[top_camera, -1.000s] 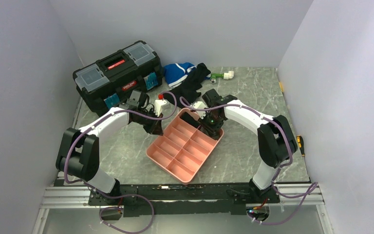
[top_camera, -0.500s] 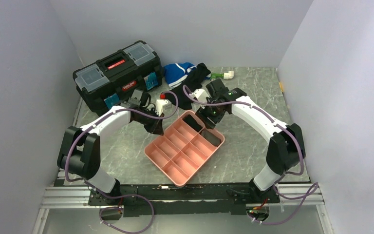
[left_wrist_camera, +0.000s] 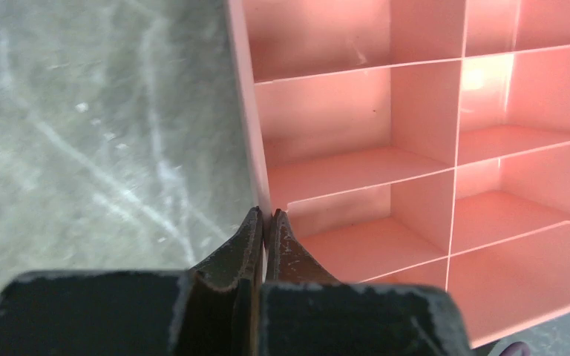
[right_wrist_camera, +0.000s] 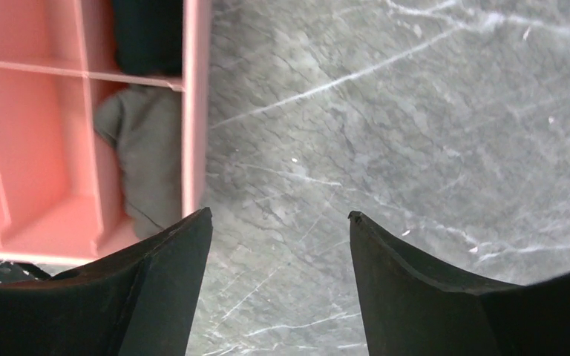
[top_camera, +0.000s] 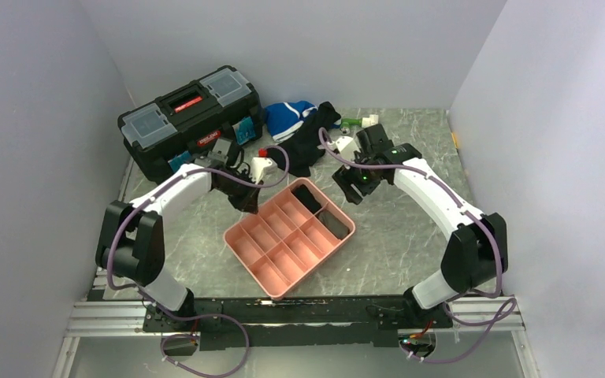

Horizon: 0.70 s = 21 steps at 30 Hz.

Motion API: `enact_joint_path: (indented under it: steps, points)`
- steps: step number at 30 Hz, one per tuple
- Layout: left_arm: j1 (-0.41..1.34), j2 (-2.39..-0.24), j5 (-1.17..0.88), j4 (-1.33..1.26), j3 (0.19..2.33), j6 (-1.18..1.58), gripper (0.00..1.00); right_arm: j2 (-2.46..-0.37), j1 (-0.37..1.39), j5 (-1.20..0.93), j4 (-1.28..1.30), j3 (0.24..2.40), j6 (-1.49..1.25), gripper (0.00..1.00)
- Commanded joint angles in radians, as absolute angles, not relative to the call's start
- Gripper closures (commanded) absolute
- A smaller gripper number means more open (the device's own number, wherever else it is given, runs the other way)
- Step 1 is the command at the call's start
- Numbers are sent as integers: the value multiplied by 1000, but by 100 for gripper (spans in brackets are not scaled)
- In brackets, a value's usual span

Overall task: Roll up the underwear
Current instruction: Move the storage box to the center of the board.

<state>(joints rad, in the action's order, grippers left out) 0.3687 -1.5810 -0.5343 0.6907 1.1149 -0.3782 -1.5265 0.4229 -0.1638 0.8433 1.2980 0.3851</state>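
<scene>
Here left hand pinches the thin-walled pink tray; right hand gapes over veined stone.

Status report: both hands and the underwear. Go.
Left hand shut on tray rim. Right hand open, empty. Underwear tucked in compartment, black garment adjacent.

Pink tray; grey white-veined table; black toolbox; blue-white garment; grey underwear.

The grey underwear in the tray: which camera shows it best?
The right wrist view: the grey underwear lies bunched in a compartment of the pink tray, close up. The top external view shows it only as a small dark patch. The left wrist view misses it.
</scene>
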Motion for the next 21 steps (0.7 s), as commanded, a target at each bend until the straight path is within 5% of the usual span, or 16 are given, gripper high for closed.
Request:
enact_joint_path:
  steps: [1, 4, 10, 14, 21]
  points:
    - [278, -1632, -324, 802, 1191, -541, 100, -1458, 372, -201, 779, 1247, 373, 23]
    - [243, -1651, -288, 861, 1257, -641, 100, -1413, 342, -210, 739, 1194, 366, 2]
    - [233, -1724, -182, 887, 1342, -759, 99, -1333, 295, -223, 691, 1132, 359, 0]
    - [232, -1755, -109, 829, 1393, -742, 67, -1277, 262, -228, 655, 1086, 350, 0]
    - [227, -1619, -31, 643, 1362, -601, 34, -1147, 217, -148, 521, 956, 287, 0]
